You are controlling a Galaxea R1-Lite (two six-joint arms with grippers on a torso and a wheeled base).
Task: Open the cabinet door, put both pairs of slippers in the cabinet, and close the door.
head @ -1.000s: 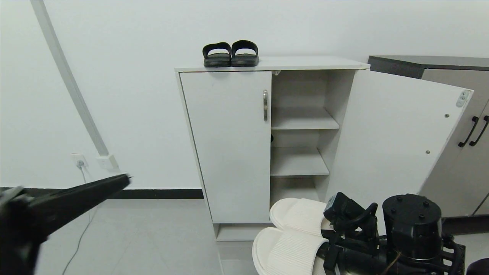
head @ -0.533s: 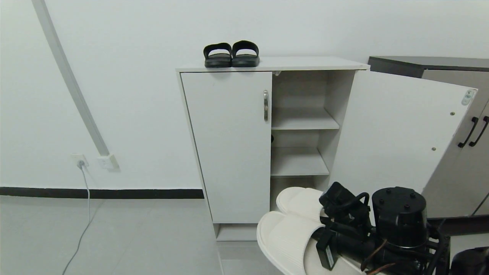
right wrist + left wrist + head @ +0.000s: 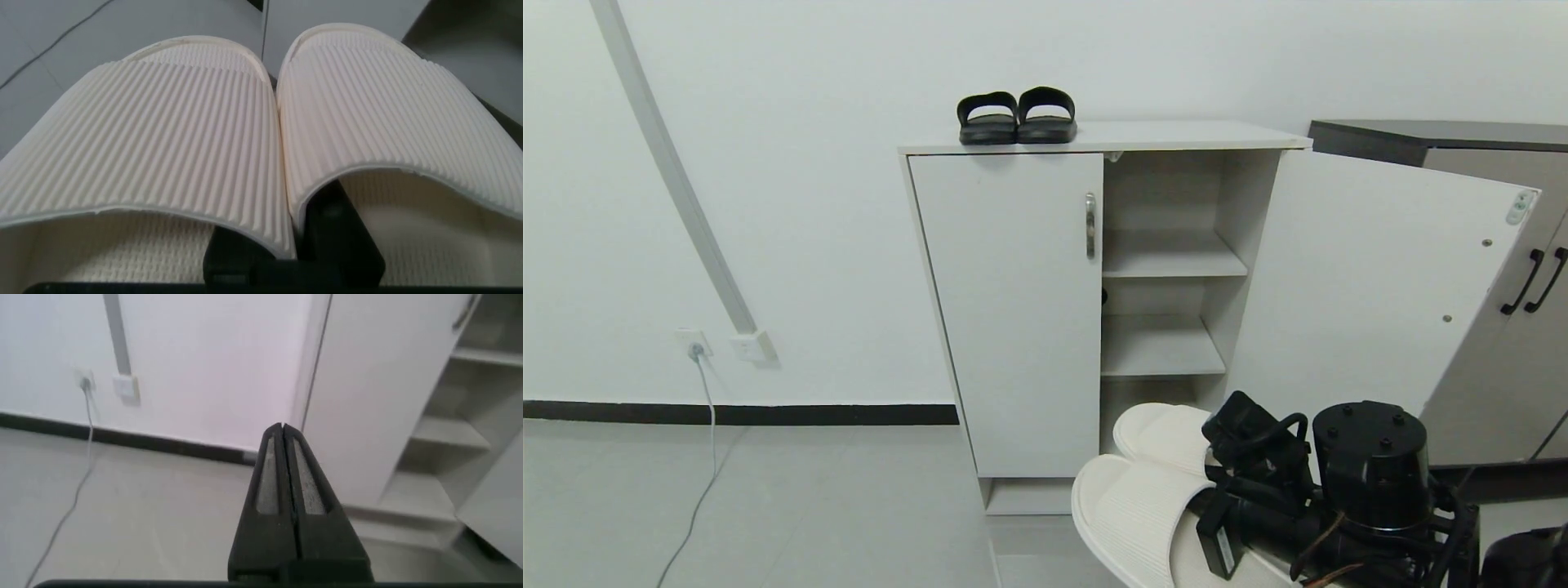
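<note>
The white cabinet (image 3: pixel 1013 327) stands against the wall with its right door (image 3: pixel 1364 286) swung open and its left door shut. Bare shelves (image 3: pixel 1164 351) show inside. A pair of black slippers (image 3: pixel 1016 116) rests on the cabinet top. My right gripper (image 3: pixel 1217 510) is shut on a pair of white ribbed slippers (image 3: pixel 1143 490), held low in front of the open compartment, toes toward the cabinet. Up close the white slippers (image 3: pixel 270 139) lie side by side over the gripper. My left gripper (image 3: pixel 282 433) is shut with nothing in it, above the floor left of the cabinet.
A grey cabinet with black handles (image 3: pixel 1503 269) stands right behind the open door. A wall socket with a cable (image 3: pixel 694 351) and a slanted wall duct (image 3: pixel 670 163) are at the left. Grey floor (image 3: pixel 768 506) lies before the cabinet.
My left arm has dropped out of the head view. The right gripper with the white slippers has shifted slightly and turned toward the cabinet. The open door stands a little wider.
</note>
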